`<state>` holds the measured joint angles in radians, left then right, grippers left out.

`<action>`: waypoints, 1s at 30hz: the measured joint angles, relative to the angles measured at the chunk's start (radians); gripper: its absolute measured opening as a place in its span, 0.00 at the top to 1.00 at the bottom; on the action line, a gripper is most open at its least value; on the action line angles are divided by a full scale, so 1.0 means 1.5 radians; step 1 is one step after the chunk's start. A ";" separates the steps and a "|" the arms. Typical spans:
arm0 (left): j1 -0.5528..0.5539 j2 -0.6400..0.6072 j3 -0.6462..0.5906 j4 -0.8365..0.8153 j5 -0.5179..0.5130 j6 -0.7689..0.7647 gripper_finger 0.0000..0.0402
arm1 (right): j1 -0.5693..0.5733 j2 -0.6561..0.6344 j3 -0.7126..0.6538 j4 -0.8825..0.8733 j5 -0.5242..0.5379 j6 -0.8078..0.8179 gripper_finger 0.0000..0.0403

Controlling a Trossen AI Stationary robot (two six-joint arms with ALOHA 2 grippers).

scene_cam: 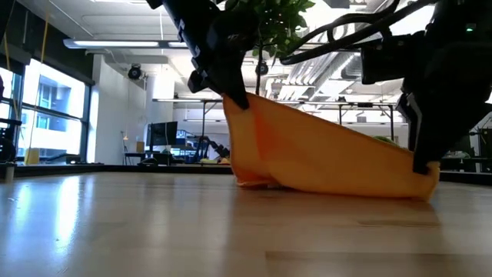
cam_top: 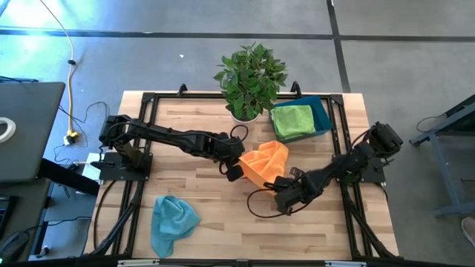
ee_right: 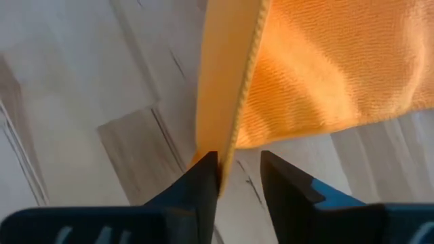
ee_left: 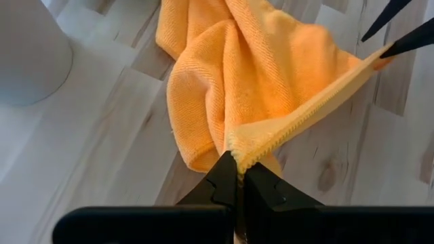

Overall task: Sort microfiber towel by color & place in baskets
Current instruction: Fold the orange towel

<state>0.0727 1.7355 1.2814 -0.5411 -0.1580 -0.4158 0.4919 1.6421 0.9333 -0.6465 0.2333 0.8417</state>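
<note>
While left end effector (ee_left: 235,177) pinches orange towel (ee_left: 251,74), right end effector (ee_right: 239,177) straddles edge

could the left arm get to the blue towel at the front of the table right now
Probably not yet: the left gripper is shut on the orange towel, stretched between it and the right gripper. The path to the blue towel looks free once it lets go.

Pale wood-plank bench (cam_top: 200,200) in a black frame. Far edge, middle: potted plant (cam_top: 250,78); just right of it, teal basket (cam_top: 323,113) holding a green towel (cam_top: 292,121). Centre: orange towel (cam_top: 263,163), partly lifted. Near left: blue towel (cam_top: 172,221), crumpled.
</note>
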 joint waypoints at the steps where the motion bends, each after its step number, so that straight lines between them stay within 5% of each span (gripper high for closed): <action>1: 0.000 0.000 0.000 -0.002 0.000 0.000 1.00 | 0.002 0.000 0.000 0.000 0.000 0.005 0.75; 13: -0.008 0.000 0.000 -0.013 0.010 0.000 1.00 | 0.006 -0.001 0.000 0.009 -0.002 0.015 0.96; 23: -0.052 0.000 0.021 -0.061 0.203 0.020 1.00 | 0.005 -0.118 0.000 0.010 -0.003 0.030 1.00; 30: -0.089 0.000 0.185 -0.261 0.097 0.142 1.00 | 0.005 -0.209 0.049 -0.022 -0.029 -0.057 1.00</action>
<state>-0.0605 1.7351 1.5583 -0.9327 -0.0118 -0.2023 0.4995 1.3282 1.0071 -0.6798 0.1897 0.7564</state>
